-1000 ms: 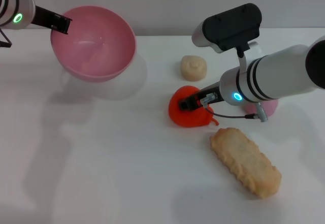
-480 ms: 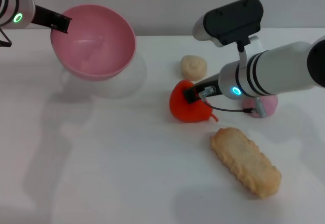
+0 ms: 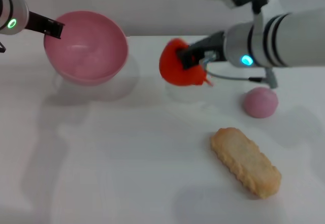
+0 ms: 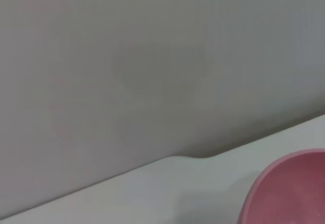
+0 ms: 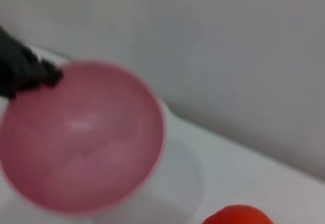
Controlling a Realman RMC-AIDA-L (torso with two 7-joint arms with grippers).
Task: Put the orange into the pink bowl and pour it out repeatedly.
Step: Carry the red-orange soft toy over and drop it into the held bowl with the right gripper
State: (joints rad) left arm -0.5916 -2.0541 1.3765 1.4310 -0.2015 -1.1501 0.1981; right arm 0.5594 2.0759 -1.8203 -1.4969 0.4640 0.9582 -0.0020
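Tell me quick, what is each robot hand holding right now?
Left hand: closed on the rim of the pink bowl, holding it up.
Right hand: closed on the orange, lifted off the table.

- The orange (image 3: 175, 64) is bright red-orange, plain, with a small tail of the same colour.
- Left of the orange, the pink bowl (image 3: 85, 46) is a smooth glossy pink, unpatterned.
- Right of the orange, a ball (image 3: 260, 102) is mauve-pink.
- Below the orange, a biscuit (image 3: 246, 161) is golden tan with a ridged edge.
- The table (image 3: 127, 158) is white.
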